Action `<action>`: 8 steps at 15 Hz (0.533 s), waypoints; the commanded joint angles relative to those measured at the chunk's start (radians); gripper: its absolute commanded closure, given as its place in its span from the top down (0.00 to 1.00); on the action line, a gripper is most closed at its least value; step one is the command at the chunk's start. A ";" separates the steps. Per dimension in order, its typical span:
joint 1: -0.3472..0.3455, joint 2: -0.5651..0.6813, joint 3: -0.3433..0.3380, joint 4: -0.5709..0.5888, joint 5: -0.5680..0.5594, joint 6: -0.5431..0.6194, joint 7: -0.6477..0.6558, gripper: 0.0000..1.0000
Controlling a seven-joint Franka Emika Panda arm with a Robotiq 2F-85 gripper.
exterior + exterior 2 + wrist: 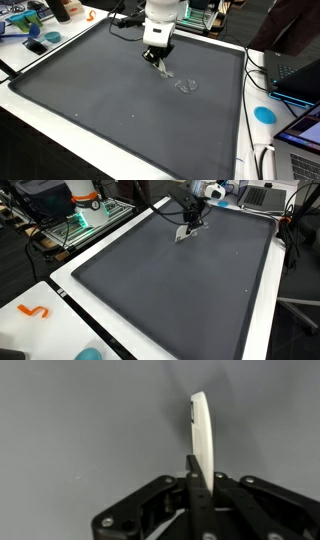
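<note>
The wrist view shows the gripper [199,470] clamped on a thin white strip [202,422]; both exterior views place it near one edge of the grey mat [90,100]

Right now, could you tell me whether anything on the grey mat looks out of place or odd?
One thing stands out: a faint clear shape lies on the grey mat beside the gripper. It is too faint to tell whether it is a spill or an object. The gripper pinches a thin white piece on edge.

Claw [157,58], seemingly closed, above grey mat [90,100]
</note>
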 commanded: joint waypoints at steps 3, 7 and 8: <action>-0.017 0.074 -0.034 -0.046 -0.058 0.134 0.110 0.01; -0.030 0.069 -0.022 -0.055 -0.038 0.191 0.127 0.01; -0.030 0.069 -0.022 -0.056 -0.041 0.197 0.132 0.01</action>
